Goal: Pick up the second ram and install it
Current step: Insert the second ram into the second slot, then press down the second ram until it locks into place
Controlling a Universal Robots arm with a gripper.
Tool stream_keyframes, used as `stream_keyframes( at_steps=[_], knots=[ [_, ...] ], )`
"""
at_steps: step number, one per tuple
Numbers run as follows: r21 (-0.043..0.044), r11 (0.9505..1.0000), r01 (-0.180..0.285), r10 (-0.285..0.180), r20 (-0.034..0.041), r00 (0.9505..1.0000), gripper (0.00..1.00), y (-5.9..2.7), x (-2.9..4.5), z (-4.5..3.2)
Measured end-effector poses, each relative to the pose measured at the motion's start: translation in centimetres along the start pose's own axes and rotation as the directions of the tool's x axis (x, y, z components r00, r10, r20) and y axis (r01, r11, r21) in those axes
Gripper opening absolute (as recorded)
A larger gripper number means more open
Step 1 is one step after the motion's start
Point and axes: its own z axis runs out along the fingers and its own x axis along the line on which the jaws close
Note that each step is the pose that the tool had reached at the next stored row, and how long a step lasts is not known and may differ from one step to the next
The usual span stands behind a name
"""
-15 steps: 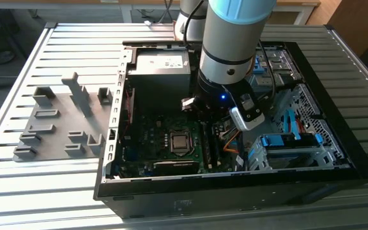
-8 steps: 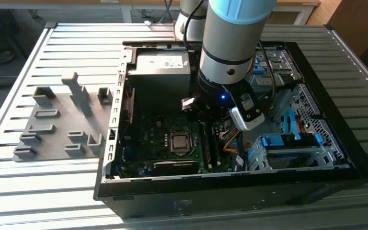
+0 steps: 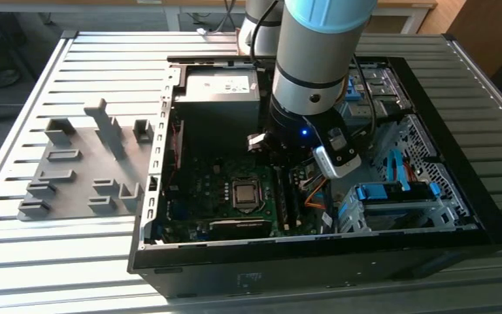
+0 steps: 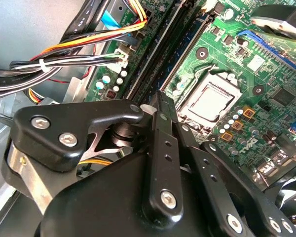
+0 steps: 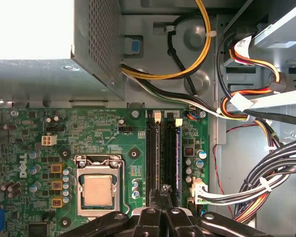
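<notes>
My gripper (image 3: 277, 163) hangs inside the open computer case (image 3: 460, 216), low over the memory slots (image 5: 158, 148) beside the processor socket (image 5: 97, 190). In both wrist views its black fingers (image 5: 164, 193) are pressed together with nothing between them, the tips over the near end of the slots. A thin blue-green edge, the ram (image 5: 178, 153), stands seated in the slot just beside the fingertips (image 4: 160, 106). The same ram edge (image 4: 190, 37) runs away from the gripper along the board. I cannot tell whether the tips touch it.
A grey slotted fixture plate (image 3: 85, 163) lies on the ribbed table at the exterior view's left. The power supply (image 3: 220, 85) sits at the case's far end. Bundled cables (image 5: 256, 187) and blue drive-bay clips (image 3: 395, 193) crowd the side beyond the slots.
</notes>
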Motion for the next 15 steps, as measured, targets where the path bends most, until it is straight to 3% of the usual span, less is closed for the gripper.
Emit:
stream_keyframes(
  at_steps=[7, 15],
  knots=[
    [-0.0001, 1.0000, 0.000, 0.000, 0.0000, 1.0000, 0.11, 0.01, -0.39, 0.10],
    [-0.0001, 1.0000, 0.000, 0.000, 0.0000, 1.0000, 0.11, -0.18, -0.42, 0.97]
  ],
)
